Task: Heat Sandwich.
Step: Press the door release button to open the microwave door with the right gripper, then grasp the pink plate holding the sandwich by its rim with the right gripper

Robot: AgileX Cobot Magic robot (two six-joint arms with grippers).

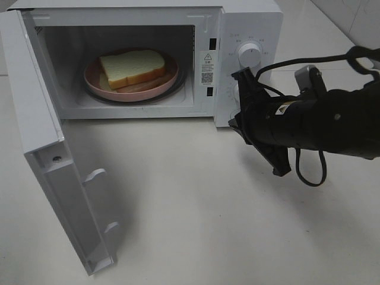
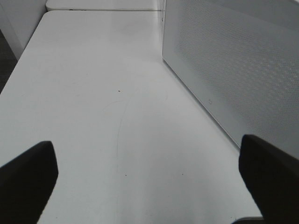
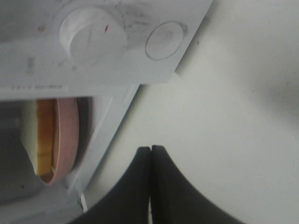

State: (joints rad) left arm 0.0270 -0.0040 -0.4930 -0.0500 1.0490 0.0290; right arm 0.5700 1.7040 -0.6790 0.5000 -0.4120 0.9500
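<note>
The sandwich (image 1: 133, 66), pale white bread over a yellowish filling, lies on a round pink plate (image 1: 95, 83) inside the open microwave (image 1: 205, 24). In the right wrist view the sandwich (image 3: 37, 135) and plate (image 3: 67, 135) show edge-on in the oven's opening. My right gripper (image 1: 236, 123) is shut and empty, just in front of the control panel's lower part, right of the opening; in its own view the right gripper (image 3: 151, 148) has its fingers pressed together. The left gripper (image 2: 149, 182) is open and empty above the bare table, beside the microwave's perforated side wall (image 2: 233, 60). It does not show in the high view.
The microwave door (image 1: 53, 178) is swung fully open to the left and reaches toward the table's front. The upper knob (image 1: 249, 53) sits above my right gripper; the wrist view shows a knob (image 3: 91, 35) and a round button (image 3: 166, 41). White table (image 1: 190, 225) lies in front.
</note>
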